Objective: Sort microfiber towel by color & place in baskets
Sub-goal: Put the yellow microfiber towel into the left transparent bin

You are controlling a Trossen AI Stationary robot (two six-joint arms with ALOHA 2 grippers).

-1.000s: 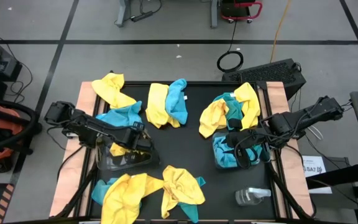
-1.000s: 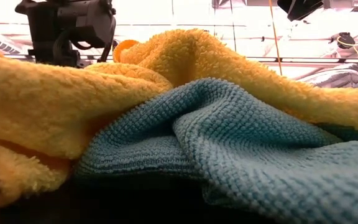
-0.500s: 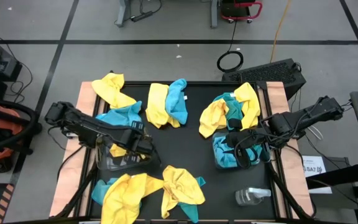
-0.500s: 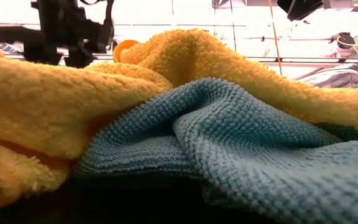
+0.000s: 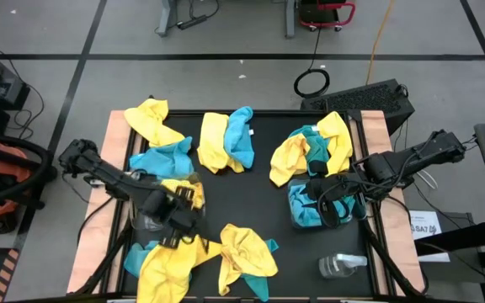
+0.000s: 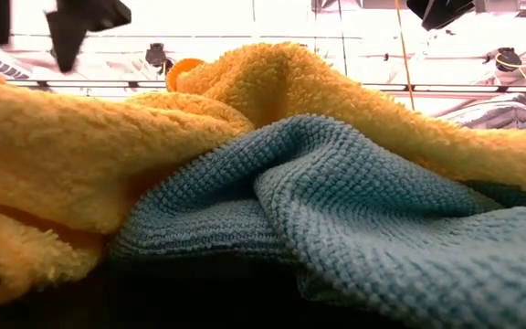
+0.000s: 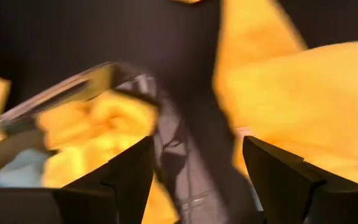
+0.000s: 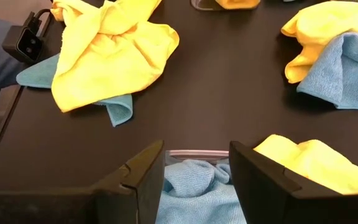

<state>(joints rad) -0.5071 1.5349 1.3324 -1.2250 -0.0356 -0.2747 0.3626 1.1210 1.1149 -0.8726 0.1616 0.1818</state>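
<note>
Operator, your left gripper [image 5: 178, 220] sits in the lower left of the high view, over the near edge of the left basket [image 5: 146, 220]. In the left wrist view its two dark fingers [image 7: 114, 180] stand spread with nothing between them. That same view shows the clear wall of the left basket [image 7: 73, 93] with a yellow cloth [image 7: 98, 121] inside it, and a second yellow cloth [image 7: 303, 93] lying on the dark table just beside the basket.

Your right gripper [image 5: 325, 204] sits at right centre of the high view, directly over the right basket [image 5: 308, 209]. In the right wrist view its fingers [image 8: 143, 180] stand apart on either side of the basket rim [image 8: 194, 153], with blue cloth [image 8: 191, 183] below them. You cannot tell from these views whether they touch that cloth.

The remaining towels lie loose on the black table [image 5: 259, 198]: a yellow one [image 5: 151, 122] at upper left, a blue one [image 5: 162, 157] below it, a yellow and blue pair [image 5: 226, 139] at upper centre, a mixed yellow and blue heap [image 5: 314, 147] at upper right, and a larger mixed heap [image 5: 213, 257] along the lower edge. A clear bottle [image 5: 341, 266] lies at lower right. The low view is filled by yellow and blue cloth close to the lens.
</note>
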